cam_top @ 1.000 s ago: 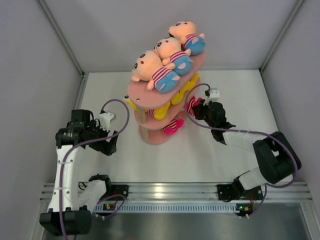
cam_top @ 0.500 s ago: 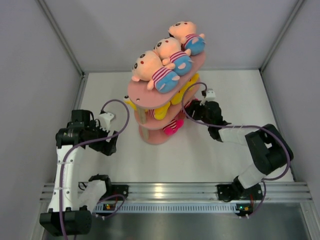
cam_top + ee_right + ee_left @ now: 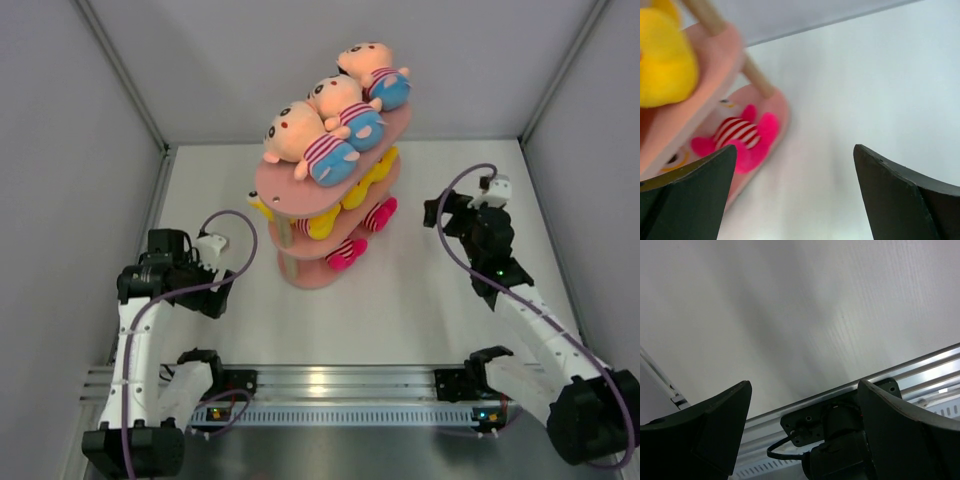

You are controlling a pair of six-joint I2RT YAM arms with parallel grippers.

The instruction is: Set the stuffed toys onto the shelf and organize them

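The salmon-pink shelf (image 3: pixel 288 190) stands mid-table, its lower tiers (image 3: pixel 715 65) also in the right wrist view. Three peach-headed stuffed toys (image 3: pixel 340 100) with striped shirts and blue bottoms lie on the top tier. Yellow toys (image 3: pixel 325 222) (image 3: pixel 665 55) fill the middle tier. Pink striped toys (image 3: pixel 380 213) (image 3: pixel 742 137) poke out of the lower tiers. My right gripper (image 3: pixel 440 212) (image 3: pixel 794 150) hangs open and empty to the right of the shelf, apart from it. My left gripper (image 3: pixel 215 290) (image 3: pixel 804 384) stands open and empty left of the shelf, facing the near edge.
An aluminium rail (image 3: pixel 330 380) (image 3: pixel 920 370) runs along the near table edge, with a black arm base (image 3: pixel 840 440) on it. Grey walls close in the table on the left, right and back. Bare white table (image 3: pixel 440 300) lies between shelf and right arm.
My right gripper opened, let go of a pink striped toy at the shelf's lower right side and drew back to the right. The left arm shifted only slightly.
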